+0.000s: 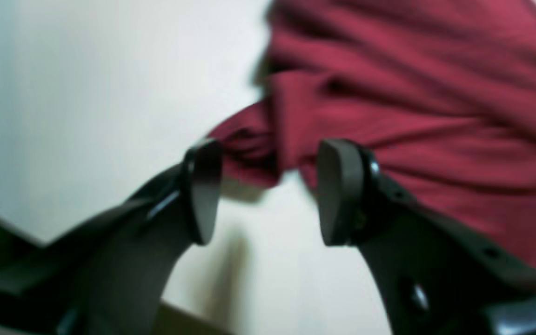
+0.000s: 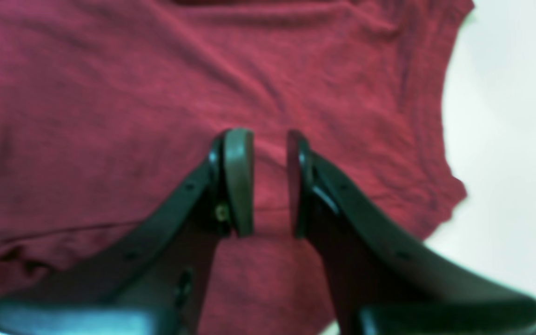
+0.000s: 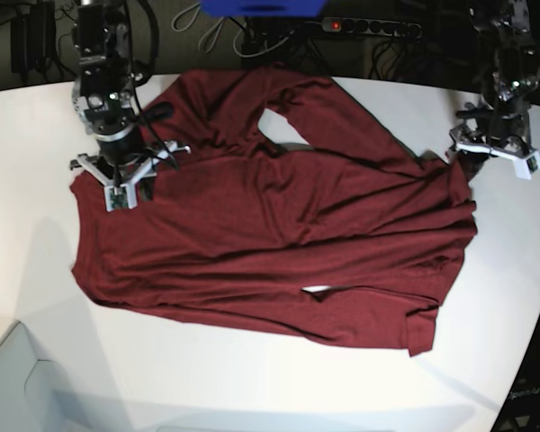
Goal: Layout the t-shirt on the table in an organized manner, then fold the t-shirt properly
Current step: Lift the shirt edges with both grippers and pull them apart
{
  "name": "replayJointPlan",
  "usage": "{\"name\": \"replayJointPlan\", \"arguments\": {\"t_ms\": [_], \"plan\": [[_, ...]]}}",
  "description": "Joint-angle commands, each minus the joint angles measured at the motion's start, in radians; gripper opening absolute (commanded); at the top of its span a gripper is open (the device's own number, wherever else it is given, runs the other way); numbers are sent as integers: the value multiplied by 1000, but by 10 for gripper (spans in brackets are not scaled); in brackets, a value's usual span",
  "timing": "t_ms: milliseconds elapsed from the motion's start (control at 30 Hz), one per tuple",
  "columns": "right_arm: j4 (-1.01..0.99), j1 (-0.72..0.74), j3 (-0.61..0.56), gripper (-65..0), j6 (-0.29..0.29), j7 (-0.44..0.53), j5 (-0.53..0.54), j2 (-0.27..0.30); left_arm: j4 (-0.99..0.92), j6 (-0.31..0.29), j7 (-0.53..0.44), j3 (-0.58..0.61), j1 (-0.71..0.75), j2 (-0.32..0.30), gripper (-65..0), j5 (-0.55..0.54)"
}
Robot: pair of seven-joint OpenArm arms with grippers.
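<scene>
The dark maroon t-shirt [image 3: 279,234] lies spread and wrinkled across the white table [image 3: 252,378], one long sleeve folded over its upper middle. My left gripper [image 1: 270,163] is open at the shirt's right edge. A bunched corner of cloth [image 1: 249,153] sits just beyond its left pad [image 1: 203,195] and is not pinched. In the base view this left gripper [image 3: 475,160] hangs by the shirt's right corner. My right gripper [image 2: 268,153] hovers over flat cloth [image 2: 110,116] with its jaws a narrow gap apart and nothing between them. In the base view the right gripper [image 3: 117,184] is at the upper left corner.
The table's curved edge runs down the right side [image 3: 531,315] into dark floor. A power strip [image 3: 369,27], cables and a blue object [image 3: 261,7] sit behind the table. A pale grey box-like shape [image 3: 18,378] shows at the bottom left.
</scene>
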Motion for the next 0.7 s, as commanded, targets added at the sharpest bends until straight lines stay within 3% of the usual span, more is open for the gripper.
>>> {"name": "replayJointPlan", "arguments": {"t_ms": [0,267,567,667], "plan": [[19,4,5,-508,4,26,-2,6,1,-1,-14,-1,-8,-11,-325,21],[17,-21,5,-508,4,28,-2,5,-60,-1,-15,0,-32,-11,-325,86],[17,-22,5,-508,4,26,-2,5,-166,-3,-15,2,-74,-11,-327,86],[17,-28,5,-508,4,26,-2,5,-169,-3,-15,2,-94,-11,-400,86]]}}
